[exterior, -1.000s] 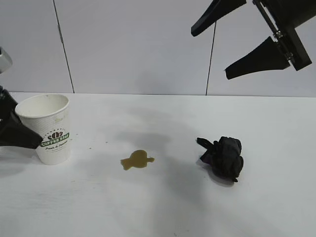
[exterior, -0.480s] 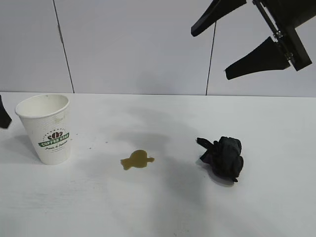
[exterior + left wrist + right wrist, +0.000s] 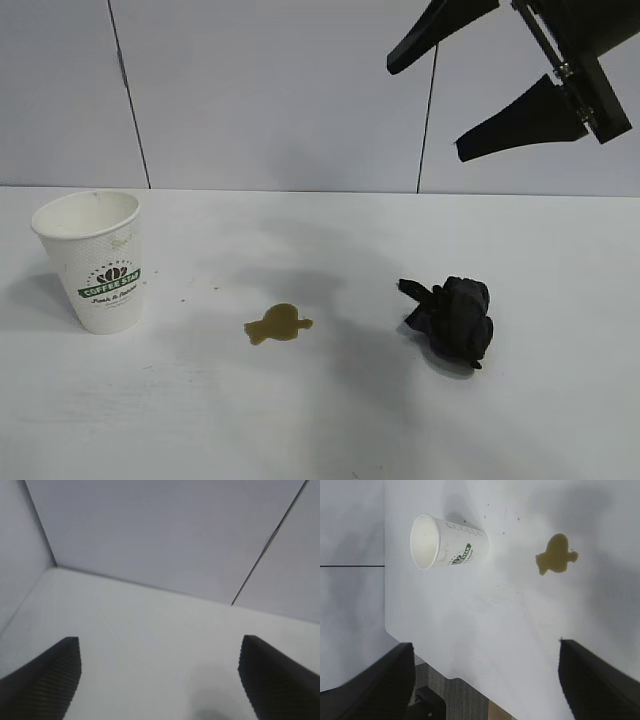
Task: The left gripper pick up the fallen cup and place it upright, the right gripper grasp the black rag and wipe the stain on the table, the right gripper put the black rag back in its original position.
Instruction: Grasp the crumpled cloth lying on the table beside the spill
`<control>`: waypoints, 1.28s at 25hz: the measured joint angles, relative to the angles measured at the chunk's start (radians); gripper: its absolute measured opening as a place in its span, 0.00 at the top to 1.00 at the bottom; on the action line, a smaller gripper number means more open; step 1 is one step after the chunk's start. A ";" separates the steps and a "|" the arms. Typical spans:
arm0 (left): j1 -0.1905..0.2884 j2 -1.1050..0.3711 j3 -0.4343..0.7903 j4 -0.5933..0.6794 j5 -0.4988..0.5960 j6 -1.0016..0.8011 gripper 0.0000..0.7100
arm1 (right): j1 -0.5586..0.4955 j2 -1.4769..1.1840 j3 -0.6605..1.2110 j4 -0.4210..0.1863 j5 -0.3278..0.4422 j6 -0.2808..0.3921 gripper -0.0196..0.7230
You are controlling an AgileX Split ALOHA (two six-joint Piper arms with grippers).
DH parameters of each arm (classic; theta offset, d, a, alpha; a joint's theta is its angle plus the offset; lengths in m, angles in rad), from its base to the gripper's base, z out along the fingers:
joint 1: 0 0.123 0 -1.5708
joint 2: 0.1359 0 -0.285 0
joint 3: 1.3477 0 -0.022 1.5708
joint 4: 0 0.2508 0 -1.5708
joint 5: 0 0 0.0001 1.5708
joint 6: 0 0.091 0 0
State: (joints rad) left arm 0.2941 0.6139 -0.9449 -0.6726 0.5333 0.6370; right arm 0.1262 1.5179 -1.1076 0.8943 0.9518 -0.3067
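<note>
The white paper cup (image 3: 98, 262) with its green COFFEE band stands upright at the left of the white table (image 3: 320, 420), free of any gripper. The yellowish-brown stain (image 3: 277, 323) lies mid-table, and the bunched black rag (image 3: 452, 317) sits to its right. My right gripper (image 3: 428, 110) hangs open high above the rag, at the upper right. Its wrist view looks down past the open right gripper (image 3: 485, 644) at the cup (image 3: 449, 542) and the stain (image 3: 556, 555). My left gripper (image 3: 160, 640) is outside the exterior view; its own view shows it open over bare tabletop.
Grey wall panels (image 3: 280, 90) rise behind the table's far edge. In the right wrist view the table's rounded corner (image 3: 445, 672) ends over a dark floor, with a black fitting (image 3: 427, 702) below it.
The left gripper, which stood at the cup's left side a second ago, has drawn away leftward out of the exterior view. The cup stays upright. The right arm has not moved.
</note>
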 joint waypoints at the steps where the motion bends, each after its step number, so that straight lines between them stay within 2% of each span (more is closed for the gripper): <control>1: 0.000 -0.061 0.000 -0.001 0.031 0.000 0.13 | 0.000 0.000 0.000 -0.005 0.003 -0.001 0.24; 6: 0.000 -0.298 0.000 -0.001 0.225 0.000 0.13 | 0.000 0.000 0.000 -0.032 0.017 -0.001 0.24; 12: -0.002 -0.428 0.000 -0.001 0.427 -0.032 0.13 | 0.000 0.000 0.000 -0.039 0.018 -0.001 0.24; 15: -0.030 -0.440 0.000 0.025 0.549 -0.078 0.13 | 0.000 0.000 0.000 -0.044 0.022 -0.010 0.24; 19: -0.089 -0.441 0.000 0.167 0.705 -0.181 0.13 | 0.000 0.000 0.000 -0.065 0.023 -0.013 0.24; 21: -0.115 -0.443 0.013 0.240 0.730 -0.230 0.13 | 0.000 0.000 0.000 -0.068 0.024 -0.013 0.24; 24: -0.143 -0.463 0.097 0.339 0.736 -0.286 0.13 | 0.000 0.000 0.000 -0.069 0.024 -0.013 0.24; 32: -0.169 -0.559 0.375 0.427 0.668 -0.318 0.13 | 0.000 0.000 0.000 -0.070 0.025 -0.016 0.24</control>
State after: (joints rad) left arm 0.1254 0.0547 -0.5696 -0.2460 1.2015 0.3187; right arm 0.1262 1.5179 -1.1076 0.8242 0.9772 -0.3231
